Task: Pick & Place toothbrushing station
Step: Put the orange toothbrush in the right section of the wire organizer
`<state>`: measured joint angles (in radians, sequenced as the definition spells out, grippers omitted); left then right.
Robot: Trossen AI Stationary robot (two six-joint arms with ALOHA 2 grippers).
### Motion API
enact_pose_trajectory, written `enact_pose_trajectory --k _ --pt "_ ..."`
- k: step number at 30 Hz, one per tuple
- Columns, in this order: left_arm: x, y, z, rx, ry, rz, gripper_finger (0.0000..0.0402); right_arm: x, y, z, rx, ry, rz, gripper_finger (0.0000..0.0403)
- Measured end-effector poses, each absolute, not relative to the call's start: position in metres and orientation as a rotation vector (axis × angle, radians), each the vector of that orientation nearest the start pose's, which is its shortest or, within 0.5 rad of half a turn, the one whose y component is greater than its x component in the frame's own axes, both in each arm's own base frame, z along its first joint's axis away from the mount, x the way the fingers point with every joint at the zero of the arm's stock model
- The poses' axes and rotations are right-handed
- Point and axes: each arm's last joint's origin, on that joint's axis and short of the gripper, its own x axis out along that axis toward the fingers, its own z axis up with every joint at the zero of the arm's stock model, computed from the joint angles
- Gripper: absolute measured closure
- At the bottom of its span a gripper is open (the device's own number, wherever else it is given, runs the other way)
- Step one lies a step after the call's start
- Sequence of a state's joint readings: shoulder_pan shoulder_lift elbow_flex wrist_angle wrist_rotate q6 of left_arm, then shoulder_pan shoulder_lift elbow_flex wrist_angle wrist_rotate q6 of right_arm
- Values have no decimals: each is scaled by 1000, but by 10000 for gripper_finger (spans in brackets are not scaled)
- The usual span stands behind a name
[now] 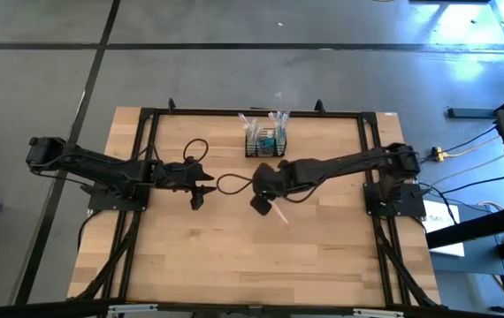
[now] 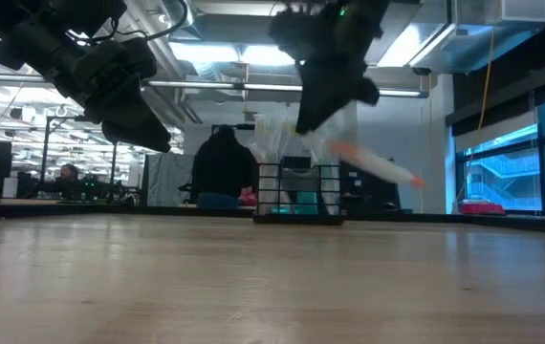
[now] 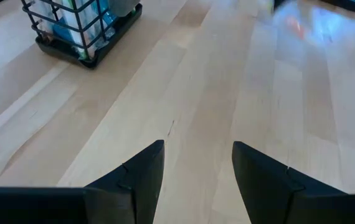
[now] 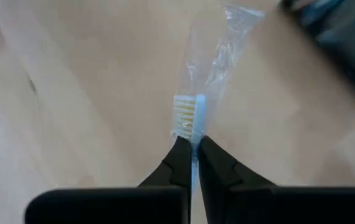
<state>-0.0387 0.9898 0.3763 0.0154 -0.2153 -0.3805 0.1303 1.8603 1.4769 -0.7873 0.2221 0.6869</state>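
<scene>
One toothbrush [image 4: 193,118], wrapped in clear film, is pinched just below its bristles in the clenched right claw [image 4: 192,149], which hangs above the middle of the worktop [image 1: 234,247]. The black wire-mesh caddy [image 1: 263,141] stands near the far edge, well apart from that claw, with other toothbrushes and teal tubes already upright inside. The left claw [image 3: 196,168] hovers released and empty nearby, fingers parted over bare wood. My reading: this is the carry step, brush lifted but not yet delivered. The next move calls for swinging the right arm toward the caddy, tipping the brush upright so its handle end clears the mesh rim, then lowering it in before letting go.
</scene>
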Motion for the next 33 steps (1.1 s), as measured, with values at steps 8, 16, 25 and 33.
enact_pose_trajectory --k 8,16,25,33 --pt "189 -1 178 -292 554 282 217 356 35 278 273 904 -593 391" --pt "189 -1 177 -291 569 285 217 337 23 276 202 877 -713 391" --pt "189 -1 177 -291 569 285 217 307 -4 252 240 800 -866 391" --pt "189 -1 177 -290 568 288 217 274 -18 244 297 533 -935 391"
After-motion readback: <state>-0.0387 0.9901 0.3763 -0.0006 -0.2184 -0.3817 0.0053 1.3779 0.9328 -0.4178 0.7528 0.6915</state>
